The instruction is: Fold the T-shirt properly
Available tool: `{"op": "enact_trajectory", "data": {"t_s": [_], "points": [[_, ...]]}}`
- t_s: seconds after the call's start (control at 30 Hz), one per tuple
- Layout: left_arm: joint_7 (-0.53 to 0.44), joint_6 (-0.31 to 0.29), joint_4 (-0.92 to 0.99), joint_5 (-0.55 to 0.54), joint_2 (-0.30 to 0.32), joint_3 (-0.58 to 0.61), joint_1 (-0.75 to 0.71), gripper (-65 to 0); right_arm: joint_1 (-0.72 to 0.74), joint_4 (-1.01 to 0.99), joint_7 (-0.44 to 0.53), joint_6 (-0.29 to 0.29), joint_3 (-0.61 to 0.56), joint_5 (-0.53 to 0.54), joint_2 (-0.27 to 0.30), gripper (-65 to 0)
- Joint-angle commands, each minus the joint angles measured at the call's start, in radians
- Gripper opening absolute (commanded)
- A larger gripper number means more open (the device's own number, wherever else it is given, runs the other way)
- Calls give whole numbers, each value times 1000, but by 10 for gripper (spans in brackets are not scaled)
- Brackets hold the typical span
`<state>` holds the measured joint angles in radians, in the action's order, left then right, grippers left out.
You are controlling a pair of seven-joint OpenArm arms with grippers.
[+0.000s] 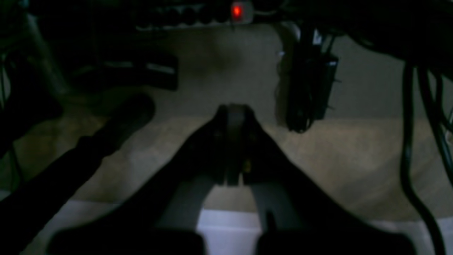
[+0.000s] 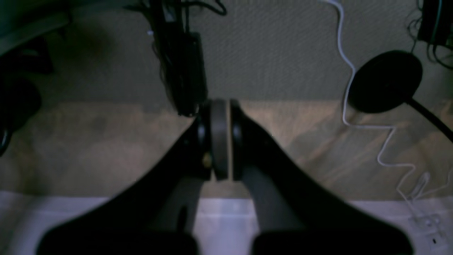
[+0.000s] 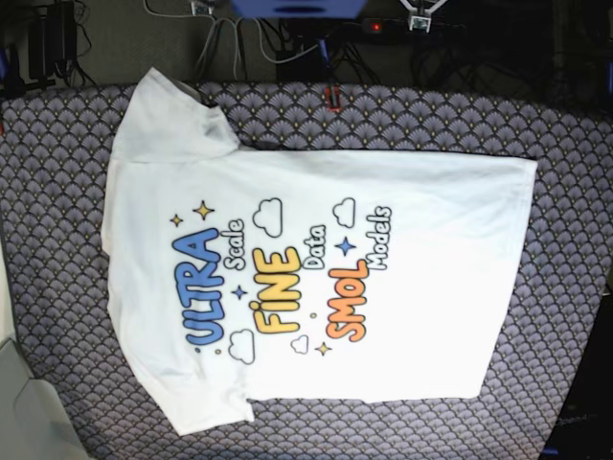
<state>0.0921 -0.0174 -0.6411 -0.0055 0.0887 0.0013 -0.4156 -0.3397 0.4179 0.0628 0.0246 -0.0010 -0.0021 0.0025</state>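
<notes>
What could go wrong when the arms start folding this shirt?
The large white printed T-shirt lies print-up, so folding it this way may hide the print inside. The upper short sleeve is bunched, which could leave an uneven fold. Both sets of jaws are shut, and the scalloped patterned cloth cover underneath could get pinched with the shirt.

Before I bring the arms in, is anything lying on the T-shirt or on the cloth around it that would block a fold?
Nothing visible does. The T-shirt lies flat, print up, alone on the patterned cloth. Neither gripper appears over it in the base view; both wrist views show shut jaws pointing at the floor.
</notes>
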Motion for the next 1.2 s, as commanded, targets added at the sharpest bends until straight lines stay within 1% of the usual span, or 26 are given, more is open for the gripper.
{"op": "enact_trajectory", "data": {"t_s": [0.0, 0.17, 0.2, 0.33, 0.47, 0.5, 0.63, 0.73, 0.83, 0.97, 1.03, 1.1, 1.17], "points": [[-7, 0, -49, -3, 23, -2, -38, -649, -35, 29, 6, -12, 0, -3, 1, -650], [-7, 0, -300, -23, 46, -2, -193, -649, -186, 229, 6, -10, -1, -3, 12, -650], [-7, 1, -362, -46, 69, -2, -228, -649, -218, 278, 6, -4, -6, -3, 17, -650], [-7, 1, -572, -175, 131, -2, -351, -649, -345, 484, 6, 51, -20, -3, 31, -650], [-7, 7, -753, -282, 217, -2, -451, -649, -483, 704, 4, 57, -21, -3, 44, -650], [-7, 7, -791, -299, 236, -2, -472, -649, -520, 763, 4, 57, -20, -3, 57, -650], [-7, 9, -919, -327, 290, -4, -547, -649, -657, 1007, 2, 56, -17, -3, 80, -650], [-7, 9, -1017, -327, 290, -51, -601, -649, -729, 1183, -53, 61, 19, -3, 95, -650], [-7, 9, -1118, -325, 257, -136, -648, -649, -780, 1369, -119, 62, 52, -3, 96, -650], [-5, 6, -1216, -321, 213, -254, -664, -649, -784, 1570, -195, 62, 83, -2, 96, -650], [-4, 4, -1242, -321, 202, -300, -661, -640, -757, 1608, -211, 62, 85, -2, 96, -627], [-4, 6, -1265, -321, 204, -334, -655, -586, -700, 1608, -214, 68, 85, -2, 98, -573], [-4, 3, -1275, -324, 205, -363, -645, -493, -645, 1599, -232, 128, 88, -2, 98, -507]]}}
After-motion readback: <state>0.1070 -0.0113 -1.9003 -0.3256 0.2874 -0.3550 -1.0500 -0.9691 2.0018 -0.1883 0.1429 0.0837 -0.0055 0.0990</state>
